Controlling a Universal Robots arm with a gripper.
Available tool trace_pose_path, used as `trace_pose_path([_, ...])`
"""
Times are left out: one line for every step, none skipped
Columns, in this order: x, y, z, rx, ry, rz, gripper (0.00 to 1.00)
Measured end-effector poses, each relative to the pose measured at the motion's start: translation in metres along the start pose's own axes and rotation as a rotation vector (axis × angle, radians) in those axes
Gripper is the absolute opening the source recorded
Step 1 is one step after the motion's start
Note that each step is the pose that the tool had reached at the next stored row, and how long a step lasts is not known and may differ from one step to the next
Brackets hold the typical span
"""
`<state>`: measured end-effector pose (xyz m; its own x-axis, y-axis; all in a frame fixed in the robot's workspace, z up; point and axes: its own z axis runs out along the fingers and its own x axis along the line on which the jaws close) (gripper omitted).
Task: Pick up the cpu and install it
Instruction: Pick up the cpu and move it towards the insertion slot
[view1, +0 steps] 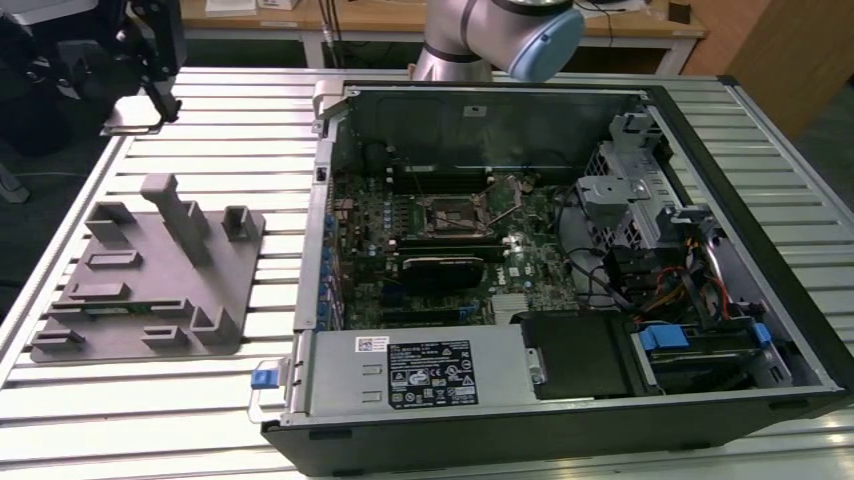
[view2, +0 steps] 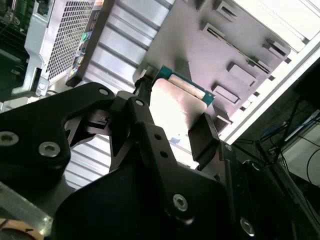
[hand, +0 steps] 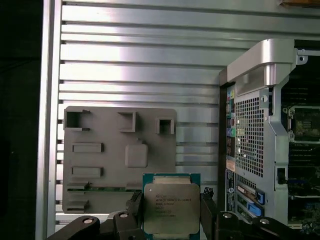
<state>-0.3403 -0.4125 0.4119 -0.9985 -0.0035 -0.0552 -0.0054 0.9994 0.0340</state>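
First wrist view shows the gripper (hand: 171, 217) with its fingers (hand: 208, 209) clamped on opposite sides of the chip (hand: 171, 207), held over an edge of the grey tray (hand: 112, 172), beside the computer case (hand: 250, 130).

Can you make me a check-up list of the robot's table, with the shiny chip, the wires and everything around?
Surface: ribbed metal table.
Job's things: cpu held in the air above the grey holder tray; socket sits inside the open computer case.
Clutter: nothing seen.
Grippers: gripper shut on the cpu, black fingers on two opposite sides.
Cables: coloured wire bundles inside the case.
Surroundings: wooden desk behind the table; robot arm at the far edge.
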Motion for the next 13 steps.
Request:
trace_pose_path([-0.0021, 0.0, 0.0001, 0.0, 0.0, 0.0, 0.55])
trace_pose_path([-0.0042, 0.0, 0.0002, 0.0, 0.0001, 0.0, 0.55])
trace_pose_path([-0.0063, 0.0, 0.0004, 0.0, 0.0, 0.0, 0.55])
trace_pose_path([-0.0084, 0.0, 0.0004, 0.0001, 0.0001, 0.0, 0.55])
trace_pose_path([-0.0102, 0.0, 0.0005, 0.0, 0.0001, 0.0, 0.55])
trace_pose_path([-0.0118, 0.0, 0.0006, 0.0001, 0.0001, 0.0, 0.55])
trace_pose_path([-0.0135, 0.0, 0.0007, 0.0001, 0.0002, 0.0, 0.55])
trace_pose_path([-0.0154, 0.0, 0.0008, 0.0, 0.0001, 0.0, 0.55])
trace_pose_path([-0.0172, 0.0, 0.0009, 0.0, 0.0001, 0.0, 0.55])
trace_pose_path([-0.0189, 0.0, 0.0011, 0.0, 0.0, 0.0, 0.55])
trace_pose_path([-0.0207, 0.0, 0.0011, 0.0, 0.0001, 0.0, 0.55])
trace_pose_path([-0.0226, 0.0, 0.0012, 0.0, 0.0, 0.0, 0.55])
trace_pose_path([-0.0244, 0.0, 0.0014, 0.0, 0.0, 0.0, 0.55])
